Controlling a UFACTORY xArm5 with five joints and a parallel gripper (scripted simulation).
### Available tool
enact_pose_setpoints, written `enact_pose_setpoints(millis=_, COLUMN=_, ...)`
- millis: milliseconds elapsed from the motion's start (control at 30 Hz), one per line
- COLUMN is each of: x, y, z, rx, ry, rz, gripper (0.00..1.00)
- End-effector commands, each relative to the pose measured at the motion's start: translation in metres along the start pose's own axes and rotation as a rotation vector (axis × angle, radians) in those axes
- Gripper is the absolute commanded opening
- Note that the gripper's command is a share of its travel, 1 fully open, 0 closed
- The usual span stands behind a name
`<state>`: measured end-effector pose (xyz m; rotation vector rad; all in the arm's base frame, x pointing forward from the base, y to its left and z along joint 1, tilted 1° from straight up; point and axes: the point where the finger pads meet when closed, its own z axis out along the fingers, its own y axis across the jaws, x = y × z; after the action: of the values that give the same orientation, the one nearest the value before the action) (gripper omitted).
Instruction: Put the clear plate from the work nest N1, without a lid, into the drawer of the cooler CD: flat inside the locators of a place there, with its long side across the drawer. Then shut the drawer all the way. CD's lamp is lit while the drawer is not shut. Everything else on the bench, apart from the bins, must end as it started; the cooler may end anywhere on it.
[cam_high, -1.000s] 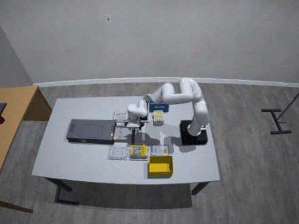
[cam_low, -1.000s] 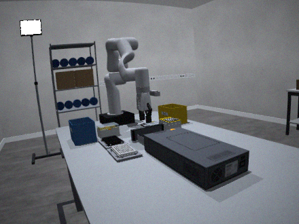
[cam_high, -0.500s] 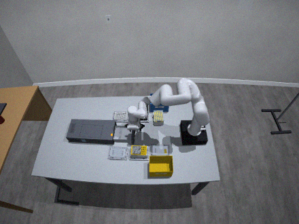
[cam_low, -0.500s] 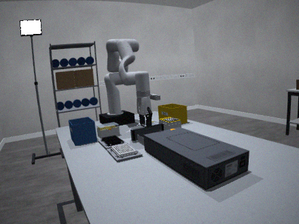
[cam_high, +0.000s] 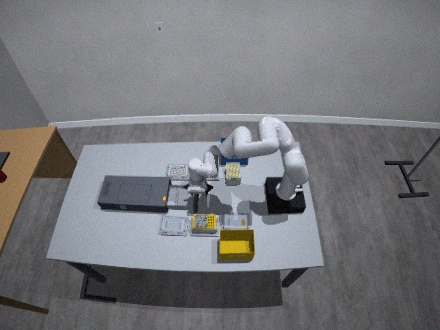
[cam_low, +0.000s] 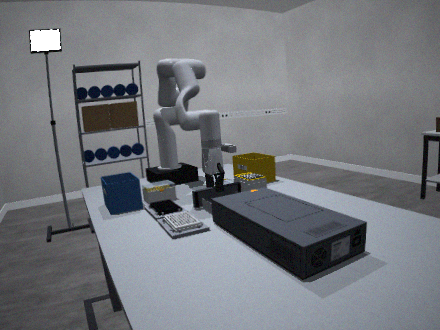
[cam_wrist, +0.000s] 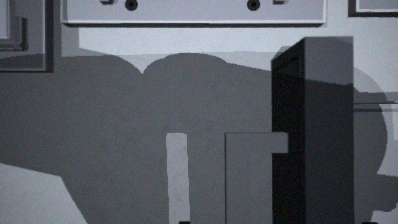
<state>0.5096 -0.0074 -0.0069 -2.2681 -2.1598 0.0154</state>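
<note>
The dark grey cooler CD (cam_high: 134, 192) (cam_low: 290, 215) has its drawer open toward the arm base, and its orange lamp (cam_high: 164, 198) (cam_low: 254, 190) is lit. The pale drawer inside (cam_high: 178, 196) shows faint outlines; I cannot tell whether a clear plate is in it. My gripper (cam_high: 201, 193) (cam_low: 215, 186) (cam_wrist: 277, 221) is open and empty, low at the dark drawer front (cam_low: 232, 189) (cam_wrist: 327, 130). In the wrist view its fingertips show at the bottom edge, one on each side of that front. A pale nest (cam_high: 173, 232) at the front left holds something clear or only locators. Nest labels are not readable.
A yellow-topped rack (cam_high: 204, 221) and another nest (cam_high: 230, 221) stand beside it. A yellow bin (cam_high: 237, 246) (cam_low: 255, 167) is in front. Behind are a white plate (cam_high: 177, 171) (cam_low: 182, 220), a yellow-dotted rack (cam_high: 233, 171) and a blue bin (cam_low: 121, 192).
</note>
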Motion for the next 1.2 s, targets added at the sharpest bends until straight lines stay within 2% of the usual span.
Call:
enact_pose_setpoints(millis=0, x=0.000, y=0.002, z=-0.001, rx=-0.005, ry=-0.003, rz=0.000, gripper=0.88)
enact_pose_setpoints(millis=1167, x=0.000, y=-0.020, z=-0.001, rx=-0.005, ry=-0.003, rz=0.000, gripper=0.88)
